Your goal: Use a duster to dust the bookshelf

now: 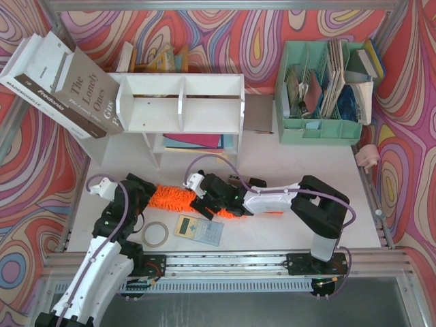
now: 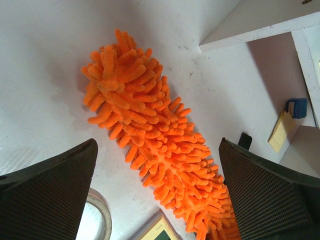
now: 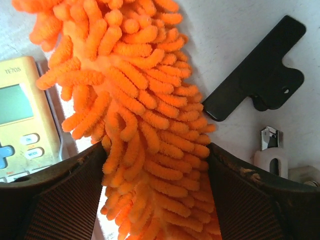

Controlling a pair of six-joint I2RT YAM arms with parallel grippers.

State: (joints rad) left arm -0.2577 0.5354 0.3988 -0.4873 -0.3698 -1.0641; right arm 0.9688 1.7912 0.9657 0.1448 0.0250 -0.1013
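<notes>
The orange fluffy duster (image 1: 174, 197) lies on the white table in front of the bookshelf (image 1: 180, 102), with its thin handle (image 1: 272, 213) pointing right under my right arm. My left gripper (image 1: 151, 197) is open at the duster's left end. In the left wrist view its jaws (image 2: 157, 190) stand wide on either side of the duster (image 2: 145, 120) without touching it. My right gripper (image 1: 204, 197) straddles the fluffy head further right. In the right wrist view (image 3: 156, 190) the jaws are open, and the chenille (image 3: 135, 100) fills the gap and touches both pads.
A tape roll (image 1: 155, 234) and a yellow calculator (image 1: 197, 229) lie near the front edge. Books (image 1: 61, 85) lean against the shelf's left end. A mint-green organizer (image 1: 320, 92) stands at the back right. A black flat object (image 3: 255, 70) lies beside the duster.
</notes>
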